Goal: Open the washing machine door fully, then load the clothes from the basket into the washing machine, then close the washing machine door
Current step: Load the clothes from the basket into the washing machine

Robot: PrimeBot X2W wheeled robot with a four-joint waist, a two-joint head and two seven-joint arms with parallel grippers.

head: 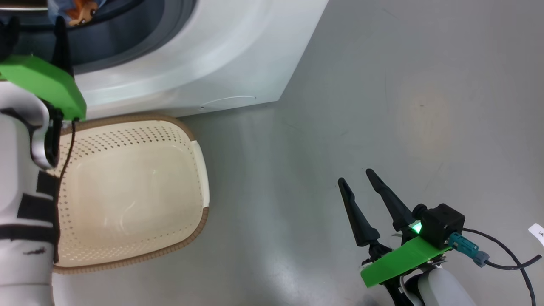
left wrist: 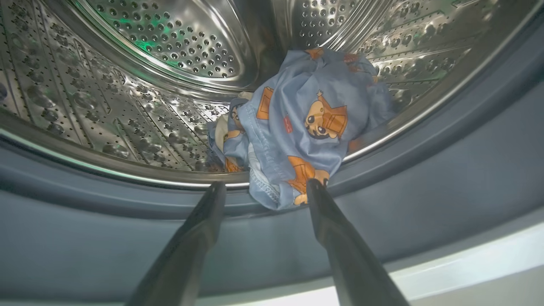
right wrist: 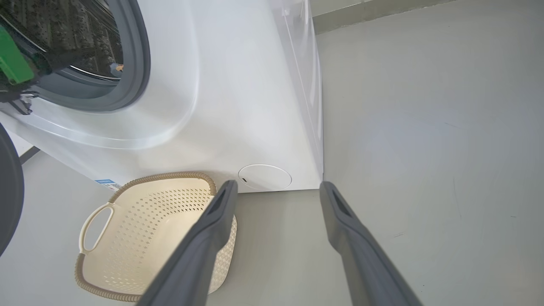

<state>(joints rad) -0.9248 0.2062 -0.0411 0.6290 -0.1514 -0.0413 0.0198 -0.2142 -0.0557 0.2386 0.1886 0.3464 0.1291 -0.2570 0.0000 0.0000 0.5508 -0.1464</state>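
The right gripper [right wrist: 276, 189] hangs with its two dark fingers spread wide above a grey floor [right wrist: 425, 170], pointing toward the lower front corner of a white washing machine [right wrist: 238, 85]. At upper left the machine's round opening, ringed by a grey gasket [right wrist: 142, 63], stands uncovered, with a green part of the other arm [right wrist: 12, 63] at its mouth. A cream basket [right wrist: 165, 175] with a brown rim sits on the floor close to the machine's front, between a blue label [right wrist: 106, 182] and a round cover [right wrist: 264, 177].
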